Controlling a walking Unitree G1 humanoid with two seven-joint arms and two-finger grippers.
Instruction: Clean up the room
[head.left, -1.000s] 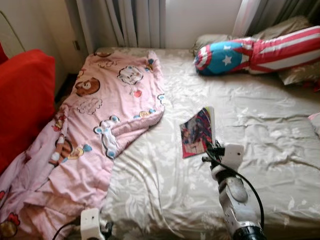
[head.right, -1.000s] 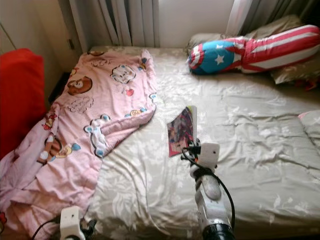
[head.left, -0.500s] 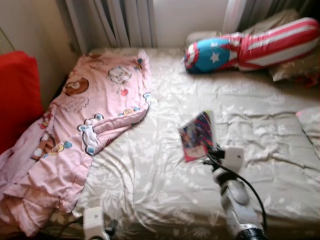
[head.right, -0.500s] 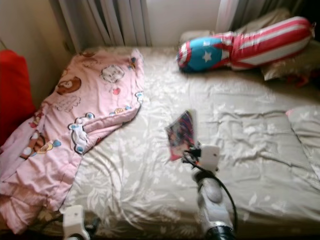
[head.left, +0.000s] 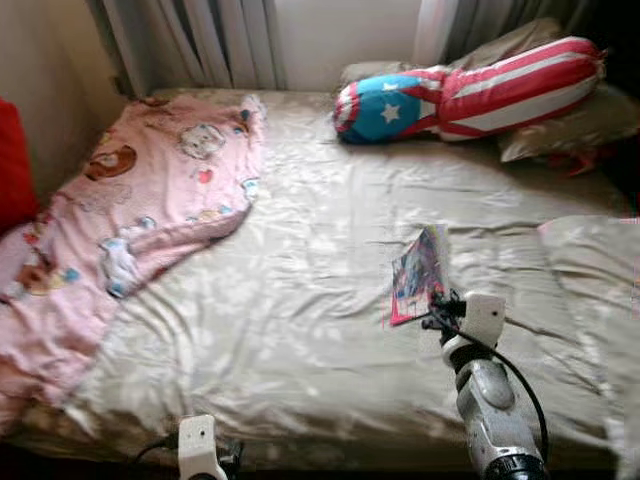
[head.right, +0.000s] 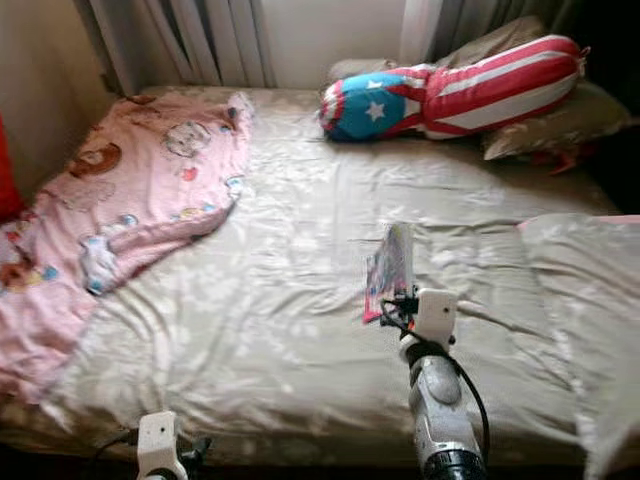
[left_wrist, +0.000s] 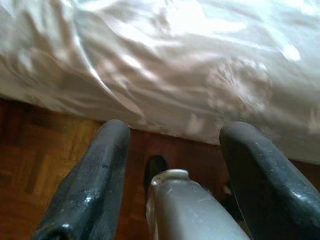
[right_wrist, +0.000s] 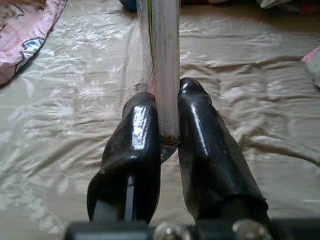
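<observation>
While its fingers are clamping the lower edge of a comic book (right_wrist: 161, 65), the right gripper (right_wrist: 167, 137) is holding it upright above the bed (head.left: 300, 300), near the foot edge. The left gripper (left_wrist: 170, 165) is hanging spread and empty below that edge. Carrying seems underway; next, a shelf or table must be found.

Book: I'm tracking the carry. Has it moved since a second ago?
Yes. The book in the right claw shifted rightward, away from the pink blanket.
</observation>
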